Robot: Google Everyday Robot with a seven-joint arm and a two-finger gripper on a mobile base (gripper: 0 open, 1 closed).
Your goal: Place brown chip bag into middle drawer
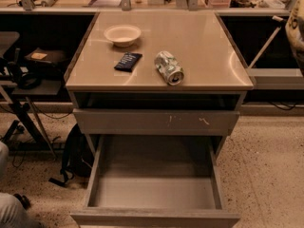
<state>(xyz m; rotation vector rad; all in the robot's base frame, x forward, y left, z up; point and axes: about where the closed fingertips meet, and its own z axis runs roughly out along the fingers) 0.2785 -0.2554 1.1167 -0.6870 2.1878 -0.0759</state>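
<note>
The middle drawer (154,194) is pulled out at the bottom of the cabinet, and its bare floor holds nothing. A crinkled yellow-tan and dark shape, which looks like part of the brown chip bag (296,32), hangs in the air at the right edge of the camera view, level with the cabinet top. Most of it is cut off by the frame. My gripper does not show; it lies beyond the right edge, where the bag comes in.
The cabinet top (199,42) carries a white bowl (122,34), a small dark-blue packet (128,61) and a drink can (169,67) on its side. A shut drawer front with pale scratch marks (156,121) sits above the open drawer. A dark backpack (76,153) leans at the lower left.
</note>
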